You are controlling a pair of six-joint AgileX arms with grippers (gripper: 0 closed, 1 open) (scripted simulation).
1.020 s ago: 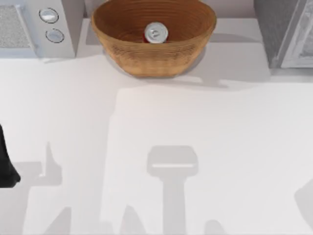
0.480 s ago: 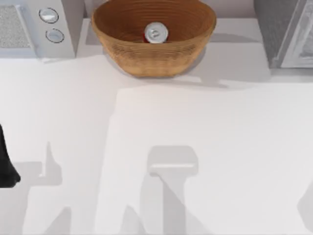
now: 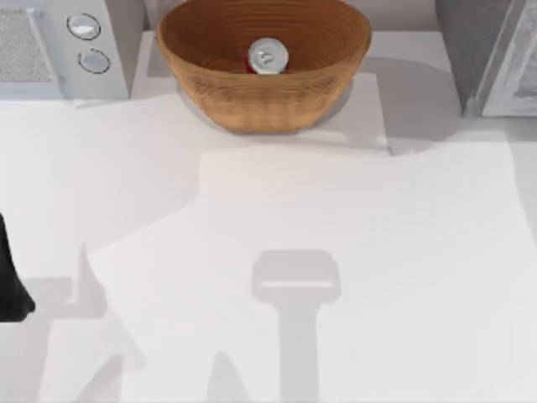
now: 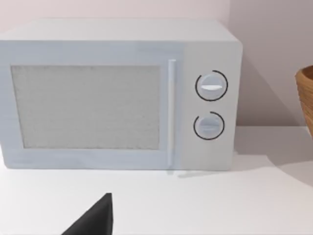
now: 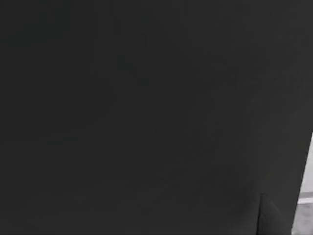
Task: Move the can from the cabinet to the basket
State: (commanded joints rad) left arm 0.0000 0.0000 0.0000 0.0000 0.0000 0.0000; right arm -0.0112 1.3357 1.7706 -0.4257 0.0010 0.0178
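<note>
- Black arm body of the left arm sits at about 9 o'clock on the table, at the left edge in the top view. It looks parked. Of its claw I see one dark tip in the left wrist view, so I cannot tell if it is open or closed.
- White microwave with two round knobs stands at about 11 o'clock. It has no part in the task.
- Orange-brown woven basket stands at 12 o'clock, well apart from the left arm.
- Red can stands upright inside the basket, near its middle, with the silver top facing up. I judge the moving is already done.
- Dark grey cabinet stands at about 1 o'clock, with its pale door panel at the right edge.
- The right wrist view is dark, so the state of the right claw I cannot tell.
- Risk from here is small, I think. If an arm swings low across the far side of the table, it may hit the basket rim and tip the can, or it may knock the cabinet door.
</note>
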